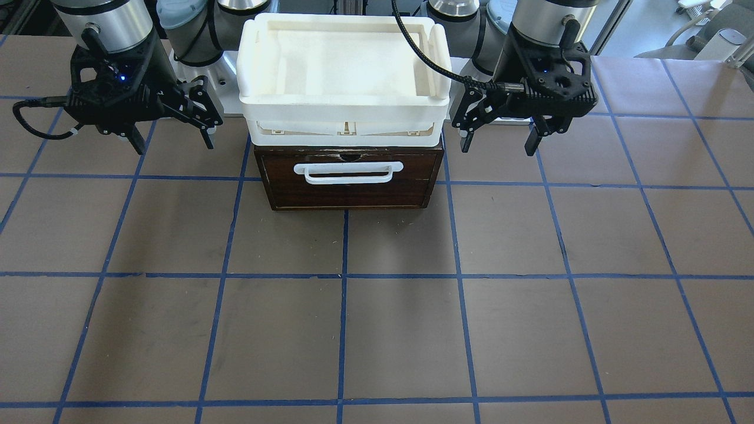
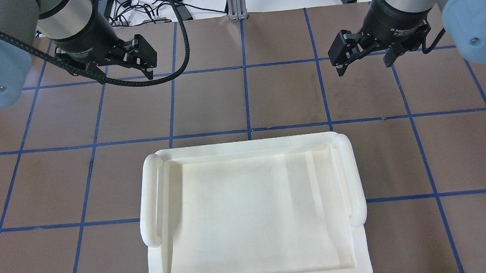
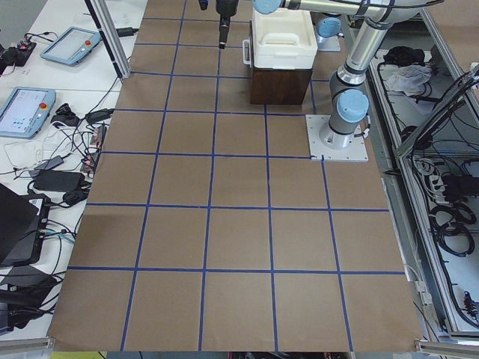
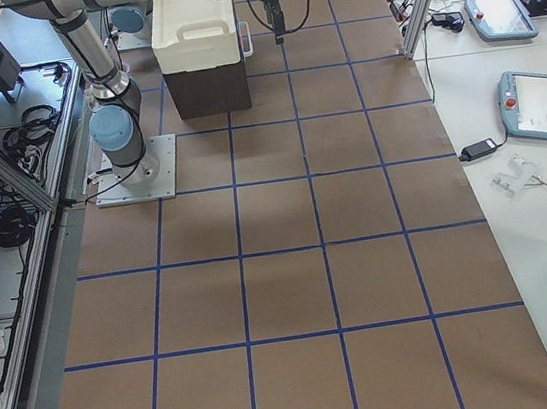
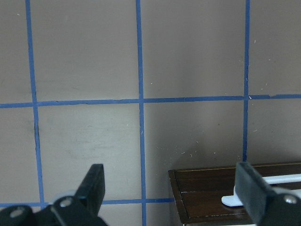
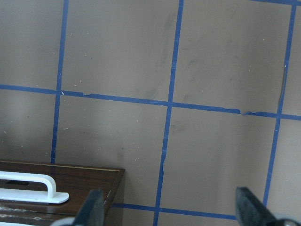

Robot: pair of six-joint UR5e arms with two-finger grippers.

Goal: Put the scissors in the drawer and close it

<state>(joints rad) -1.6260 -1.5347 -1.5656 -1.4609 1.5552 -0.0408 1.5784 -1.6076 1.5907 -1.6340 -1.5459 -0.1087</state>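
The drawer (image 1: 347, 189) is pushed in, its dark brown front flush with the cabinet and its white bar handle (image 1: 349, 172) facing out. The scissors are not in view in any frame. My left gripper (image 1: 499, 142) hangs open and empty beside the cabinet; its wrist view shows the drawer front's corner (image 5: 207, 197) low between the fingers (image 5: 94, 183). My right gripper (image 1: 175, 144) hangs open and empty on the cabinet's other side; its wrist view shows the drawer front (image 6: 80, 181) at lower left.
A white plastic tray (image 1: 344, 112) sits on top of the cabinet and shows empty in the overhead view (image 2: 355, 176). The brown mat with blue grid lines (image 1: 353, 330) covers the table. Side tables with tablets and cables stand past the table edges (image 3: 71, 45).
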